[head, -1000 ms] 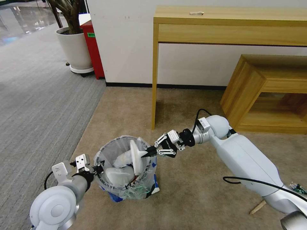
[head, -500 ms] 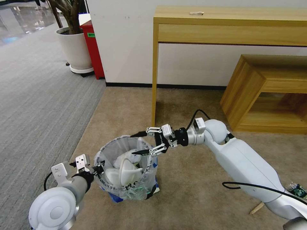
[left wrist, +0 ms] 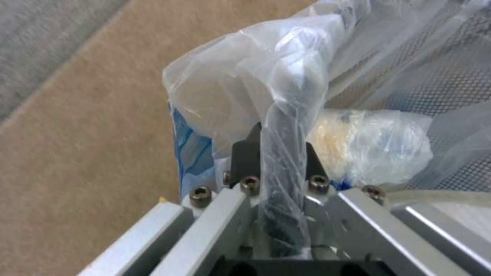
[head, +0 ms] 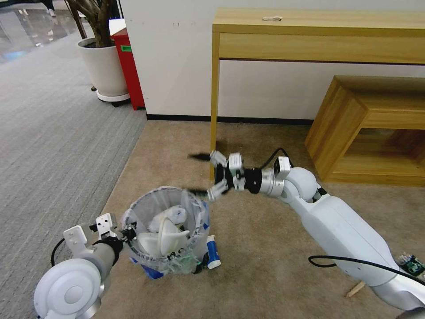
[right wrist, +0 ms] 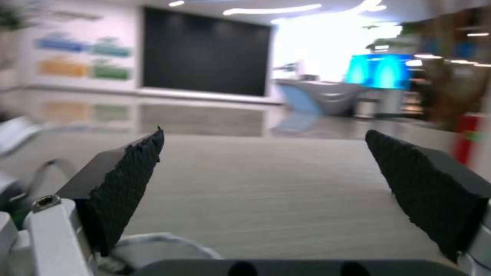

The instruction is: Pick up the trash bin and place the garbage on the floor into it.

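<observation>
- Black mesh of the trash bin [head: 166, 261] shows through its clear bag liner, whose blue edges hang down the outside; the bin stands on the beige floor [head: 265, 248]
- left gripper [head: 128, 233] sits at the bin's near-left rim, clamped on the rim with the plastic liner bunched between its fingers [left wrist: 245, 153]; in the left wrist view the wrapped rim [left wrist: 286, 153] runs straight up from between the 2 dark pads
- White slippers [head: 161, 239] lie inside the bin, just beyond the left gripper, piled against each other with 1 standing on edge
- right gripper [head: 201, 174] hangs above and just past the far-right rim of the bin, apart from it, pointing toward the grey striped carpet [head: 53, 146]
- Its 2 fingers [right wrist: 122, 191] are spread wide with nothing between them; the right wrist view shows bare carpet in the gap
- Blue-white paper cup [head: 213, 252] lies on its side on the floor, below the right gripper and touching or nearly touching the bin's right base
- Wooden stick [head: 357, 288] lies on the floor well behind the right gripper, beside the right arm's lower part
- Small green-label item [head: 412, 262] lies at the picture's right edge, also well back from that gripper; too small to tell what it is
- Light wood table leg [head: 214, 102] stands just beyond the right gripper
</observation>
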Tool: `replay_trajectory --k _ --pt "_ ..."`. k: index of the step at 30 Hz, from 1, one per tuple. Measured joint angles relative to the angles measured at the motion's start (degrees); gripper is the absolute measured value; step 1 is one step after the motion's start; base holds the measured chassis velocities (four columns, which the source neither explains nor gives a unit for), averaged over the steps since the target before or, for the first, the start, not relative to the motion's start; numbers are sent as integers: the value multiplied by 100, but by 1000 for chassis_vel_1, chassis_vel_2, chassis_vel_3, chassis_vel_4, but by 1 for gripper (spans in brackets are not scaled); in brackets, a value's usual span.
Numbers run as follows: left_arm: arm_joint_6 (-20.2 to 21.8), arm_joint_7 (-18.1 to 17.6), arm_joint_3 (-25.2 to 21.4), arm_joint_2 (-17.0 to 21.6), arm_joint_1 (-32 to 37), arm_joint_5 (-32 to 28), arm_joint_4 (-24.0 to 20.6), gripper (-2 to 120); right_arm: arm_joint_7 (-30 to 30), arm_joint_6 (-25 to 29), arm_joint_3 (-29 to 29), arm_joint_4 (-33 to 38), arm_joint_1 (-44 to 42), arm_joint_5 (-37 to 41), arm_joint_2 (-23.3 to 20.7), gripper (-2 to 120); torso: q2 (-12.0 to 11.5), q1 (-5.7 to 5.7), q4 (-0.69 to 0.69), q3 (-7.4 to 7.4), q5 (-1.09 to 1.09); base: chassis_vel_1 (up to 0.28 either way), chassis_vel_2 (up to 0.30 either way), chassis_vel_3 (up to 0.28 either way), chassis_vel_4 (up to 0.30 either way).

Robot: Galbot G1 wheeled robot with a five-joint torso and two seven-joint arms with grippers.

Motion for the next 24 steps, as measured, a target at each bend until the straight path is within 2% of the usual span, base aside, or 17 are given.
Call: replay_trajectory --k 5,8,11,16,19,24 --pt "1 -40 -251 142 13 -16 -63 0 343 12 521 101 -328 120 -133 100 0 0 -1 0 0 0 0 0 0" --pt "9 -45 -481 188 31 -28 -77 0 1015 284 789 176 -720 117 -261 100 0 0 -1 0 0 0 0 0 0" --pt "11 -44 -576 187 4 -40 -77 0 1333 405 924 186 -1038 63 -307 100 0 0 0 0 0 0 0 0 0" --pt "12 -39 -733 179 -44 -45 -76 0 1428 554 1164 156 -1468 -126 -308 100 0 0 -2 -1 1 0 0 0 0" --pt "40 -35 -1043 205 -2 -5 -100 0 1430 689 1552 132 -1990 -420 -259 100 0 0 -1 0 1 0 0 0 0" --pt "44 -52 -1208 227 32 79 -91 0 1564 719 1754 152 -2231 -583 -214 100 0 0 -1 -1 0 0 0 0 0"
